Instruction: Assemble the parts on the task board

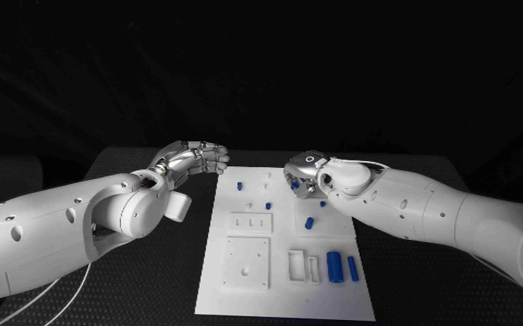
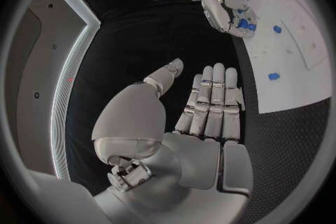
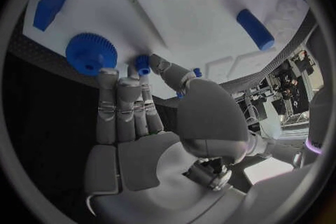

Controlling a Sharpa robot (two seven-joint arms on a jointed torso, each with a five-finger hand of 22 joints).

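Dim overall, black surround; task board (image 1: 286,265) brightly lit from above; fisheye bending at wrist-view edges.

**Layout of the board and hands**

The task board (image 1: 286,296) is set mid-table. The left hand (image 1: 194,161) is placed beside its far left corner, off the board. The right hand (image 1: 306,172) is positioned over its far edge, near small parts (image 1: 308,222).

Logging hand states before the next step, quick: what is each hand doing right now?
Left hand: partly open, fingers loosely curled, holding nothing.
Right hand: fingertips at a small blue part on the task board; grip cannot be told.
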